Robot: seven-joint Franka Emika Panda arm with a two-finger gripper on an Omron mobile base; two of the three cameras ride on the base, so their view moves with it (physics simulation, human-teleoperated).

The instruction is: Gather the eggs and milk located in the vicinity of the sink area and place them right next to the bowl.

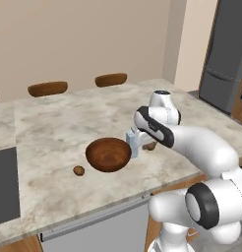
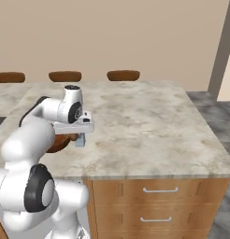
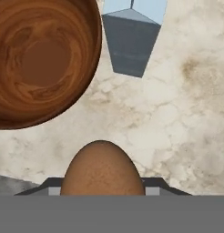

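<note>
The dark wooden bowl (image 1: 108,154) (image 2: 58,142) (image 3: 41,59) stands near the counter's front edge. The pale blue milk (image 1: 133,142) (image 3: 132,41) is upright, right beside the bowl's right rim. One brown egg (image 1: 78,171) lies on the counter just left of the bowl. My gripper (image 1: 150,141) (image 3: 102,187) is shut on the other egg (image 1: 151,145) (image 3: 102,168), holding it low over the counter just right of the milk. The forearm hides most of the hand in the left base view.
The dark sink (image 1: 5,184) is at the far left edge. Brown stool seats (image 1: 47,88) (image 1: 111,78) line the counter's far side. A grey fridge (image 1: 226,59) stands at the back right. Bare marble counter (image 2: 145,121) stretches to the right, with drawers (image 2: 156,190) below its front.
</note>
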